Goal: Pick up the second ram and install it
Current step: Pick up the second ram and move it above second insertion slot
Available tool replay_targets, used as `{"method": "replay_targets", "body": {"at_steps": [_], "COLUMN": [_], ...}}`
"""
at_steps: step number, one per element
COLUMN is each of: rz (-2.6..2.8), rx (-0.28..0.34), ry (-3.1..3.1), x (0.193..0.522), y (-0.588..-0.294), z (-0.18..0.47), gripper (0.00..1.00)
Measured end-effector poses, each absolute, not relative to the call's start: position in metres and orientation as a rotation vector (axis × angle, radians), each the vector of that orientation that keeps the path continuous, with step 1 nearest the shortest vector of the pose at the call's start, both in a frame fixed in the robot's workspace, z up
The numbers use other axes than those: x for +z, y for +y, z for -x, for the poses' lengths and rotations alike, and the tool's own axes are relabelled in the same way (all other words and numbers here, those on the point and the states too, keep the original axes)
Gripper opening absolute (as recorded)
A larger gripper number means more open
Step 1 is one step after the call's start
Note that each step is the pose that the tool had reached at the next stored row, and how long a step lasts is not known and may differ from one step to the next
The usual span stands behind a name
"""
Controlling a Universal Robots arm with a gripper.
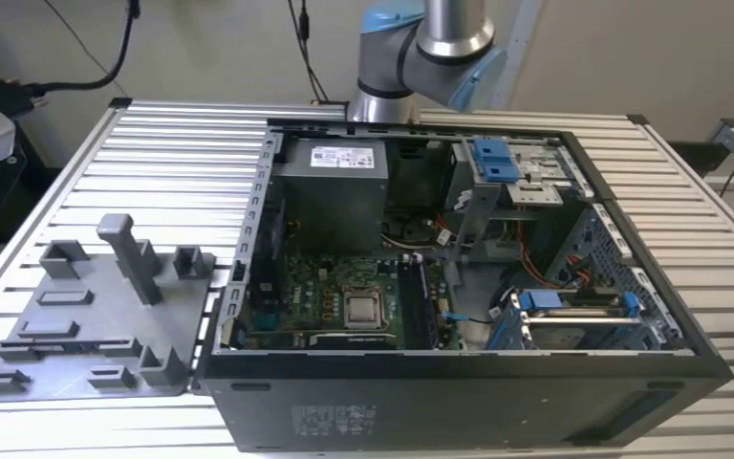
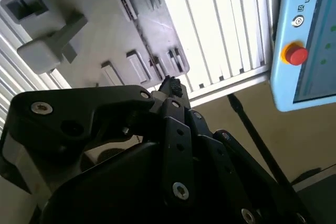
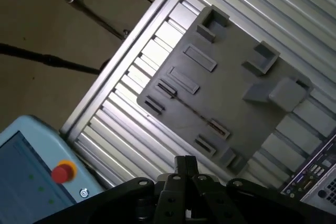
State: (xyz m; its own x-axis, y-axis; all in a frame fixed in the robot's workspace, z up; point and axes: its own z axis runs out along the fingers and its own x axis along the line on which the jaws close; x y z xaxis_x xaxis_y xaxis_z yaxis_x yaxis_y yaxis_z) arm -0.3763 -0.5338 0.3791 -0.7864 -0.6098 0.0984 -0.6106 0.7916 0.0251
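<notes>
1. Progress looks early, by my reading: hand (image 3: 185, 160) hangs high over tray (image 3: 231, 66) in both wrist views, its fingertips pressed together with nothing seen between them, so no ram is carried
2. Ram (image 3: 190, 109), as best I can judge, is the thin dark line standing on edge between two slotted blocks of the tray in the first wrist view, well apart from the hand and not yet lifted
3. Tray lies on desk (image 1: 150, 143) at the exterior view's left, just beside the open case (image 1: 469, 402); arm (image 1: 438, 38) rises at the far side
4. Left to do, on this reading: the whole pick and the seating in the case
5. Hard to make out: whether that line is truly the ram or only a groove; the neighbouring pair of blocks shows no such line
6. Slots (image 1: 415, 306) right of the processor (image 1: 364, 308) are too dark to tell which are filled, and the arm is cut off by the exterior view's upper edge
</notes>
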Motion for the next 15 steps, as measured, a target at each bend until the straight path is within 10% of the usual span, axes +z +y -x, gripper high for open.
{"method": "replay_targets", "body": {"at_steps": [15], "rz": [-1.105], "rx": [0.034], "ry": [-2.864], "x": [0.375], "y": [-0.521], "z": [0.377], "gripper": [0.11]}}
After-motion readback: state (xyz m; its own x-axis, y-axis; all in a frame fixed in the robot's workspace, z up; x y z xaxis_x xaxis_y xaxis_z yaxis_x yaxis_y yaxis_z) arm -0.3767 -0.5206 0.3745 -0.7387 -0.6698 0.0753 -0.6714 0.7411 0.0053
